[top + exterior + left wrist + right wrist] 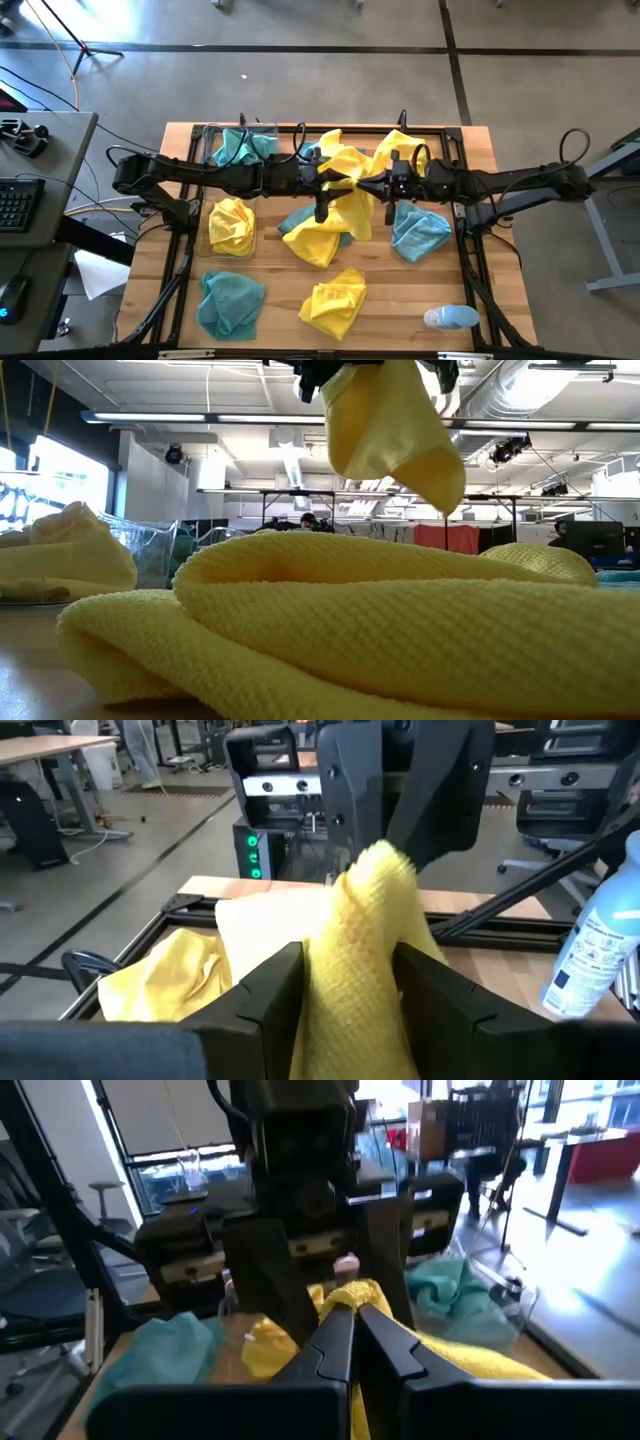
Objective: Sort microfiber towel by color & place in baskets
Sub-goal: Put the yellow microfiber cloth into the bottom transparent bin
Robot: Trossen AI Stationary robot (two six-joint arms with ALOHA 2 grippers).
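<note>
Above the table's middle, a yellow microfiber towel (345, 200) hangs between my two grippers, which face each other. My left gripper (338, 186) comes from the left and my right gripper (372, 187) from the right, only the right one shut on it. Below lie more towels: yellow ones (335, 300) (400, 150) and teal ones (230, 305) (420, 232). A clear basket (212, 138) at the far left holds a teal towel (240, 148). A second basket (252, 240) nearer holds a yellow towel (230, 225). My left gripper has a bunched, upright fold of the yellow towel (350, 950) between its two parted fingers (270, 990). It comes in level from the table's left. The cloth rises past the fingers. My right gripper pinches the bunched top of the same towel (350, 1295) at its fingertips (335, 1335). It reaches in level from the table's right. In the low view the towel's lower end (440, 490) hangs above the towels on the table.
A pale blue and white spray bottle (450, 318) lies near the table's front right corner. Black frame rails (470, 260) run along the table's sides. A large yellow towel (380, 620) fills the foreground of the low view.
</note>
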